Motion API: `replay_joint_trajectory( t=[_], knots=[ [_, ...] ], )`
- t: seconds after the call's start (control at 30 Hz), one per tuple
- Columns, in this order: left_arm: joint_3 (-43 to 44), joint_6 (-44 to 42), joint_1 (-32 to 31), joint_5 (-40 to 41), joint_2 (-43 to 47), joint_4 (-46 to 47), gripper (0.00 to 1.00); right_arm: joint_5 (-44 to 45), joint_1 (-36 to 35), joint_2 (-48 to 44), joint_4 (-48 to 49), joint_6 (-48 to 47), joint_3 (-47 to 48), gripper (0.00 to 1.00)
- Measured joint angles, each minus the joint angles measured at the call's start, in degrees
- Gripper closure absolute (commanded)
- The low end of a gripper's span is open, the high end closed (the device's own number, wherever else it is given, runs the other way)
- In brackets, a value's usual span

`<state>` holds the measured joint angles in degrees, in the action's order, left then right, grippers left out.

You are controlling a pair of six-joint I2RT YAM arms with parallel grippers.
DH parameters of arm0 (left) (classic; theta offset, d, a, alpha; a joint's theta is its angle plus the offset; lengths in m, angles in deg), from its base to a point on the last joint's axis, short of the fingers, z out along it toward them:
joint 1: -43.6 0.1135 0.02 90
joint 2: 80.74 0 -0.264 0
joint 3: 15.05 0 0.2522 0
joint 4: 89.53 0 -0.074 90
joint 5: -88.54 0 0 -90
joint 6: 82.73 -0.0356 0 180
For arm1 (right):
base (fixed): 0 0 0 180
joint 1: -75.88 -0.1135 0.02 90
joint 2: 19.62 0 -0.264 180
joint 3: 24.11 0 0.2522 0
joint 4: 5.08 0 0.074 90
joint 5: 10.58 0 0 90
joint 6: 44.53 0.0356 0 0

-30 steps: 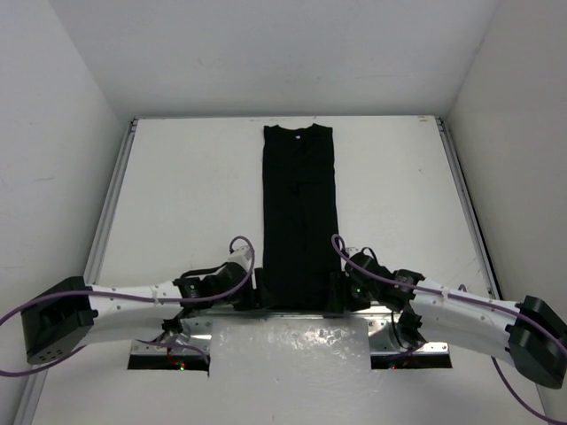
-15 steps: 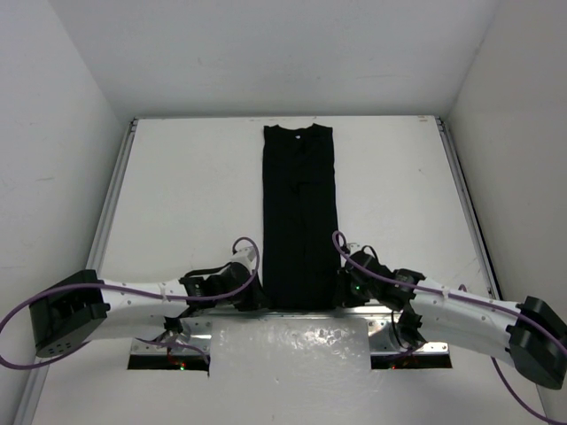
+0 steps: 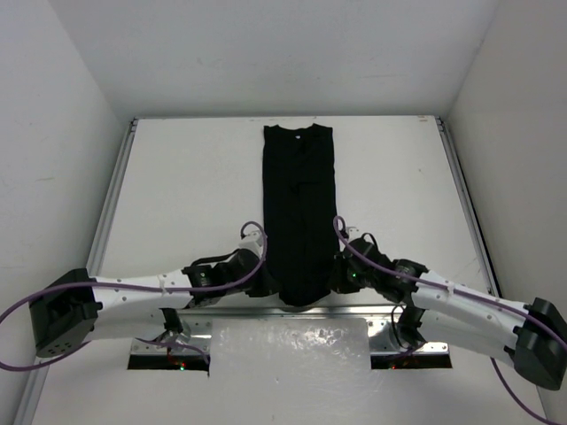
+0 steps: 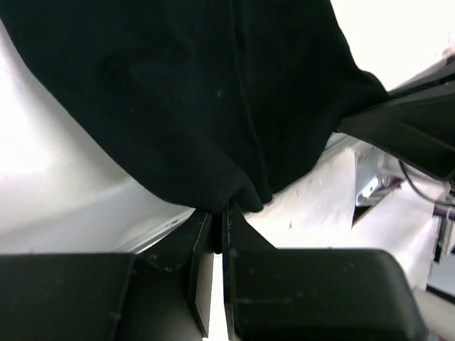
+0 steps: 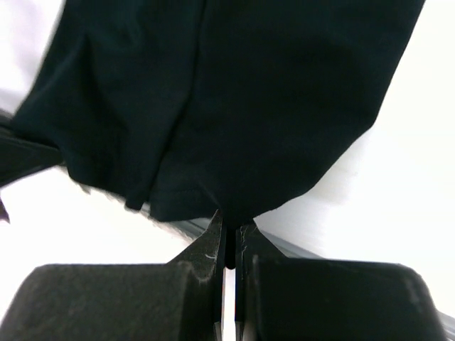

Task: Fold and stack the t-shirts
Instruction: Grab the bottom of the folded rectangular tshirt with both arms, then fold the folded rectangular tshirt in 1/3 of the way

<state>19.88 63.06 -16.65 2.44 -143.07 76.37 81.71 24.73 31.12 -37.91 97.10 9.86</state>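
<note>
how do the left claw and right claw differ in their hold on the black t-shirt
The left claw pinches the near left corner of the t-shirt; the right claw pinches its near right corner. The left claw bites a bunched fold of hem; the right claw takes a smoother, flatter edge. Both are shut on the near hem, reaching in from opposite sides.

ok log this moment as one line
left pincer: shut on plain black cloth t-shirt near hem | right pincer: shut on same hem

White-shelled arms [image 3: 133, 290] with black joints, looping purple cables [image 3: 336, 230], black left tool [image 4: 219, 211] and right tool [image 5: 229, 229].
</note>
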Motion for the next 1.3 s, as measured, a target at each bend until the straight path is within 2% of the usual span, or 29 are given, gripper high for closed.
replay_joint_trajectory(
  t=[0.13,0.27,0.57,0.8,1.3],
  knots=[
    [3.56,-0.57,1.66,2.27,-0.09,-3.56,0.95,0.87,2.56,1.14,-1.31,-1.33,3.52,1.00],
    [6.78,-2.43,6.12,3.50,-0.11,-6.51,0.95,0.72,5.95,2.78,-2.08,-2.67,6.10,1.00],
    [12.92,-8.15,13.60,2.80,-3.67,-6.88,0.96,-0.13,10.45,8.15,-2.47,-6.16,11.61,1.00],
    [18.93,-10.86,17.64,2.73,-10.21,-6.73,0.96,-2.43,17.25,16.52,-1.49,-9.88,17.73,1.00],
    [32.94,-14.36,27.15,0.48,-26.25,-5.42,0.98,-8.04,25.86,36.46,2.23,-15.98,33.66,1.00]
  ],
)
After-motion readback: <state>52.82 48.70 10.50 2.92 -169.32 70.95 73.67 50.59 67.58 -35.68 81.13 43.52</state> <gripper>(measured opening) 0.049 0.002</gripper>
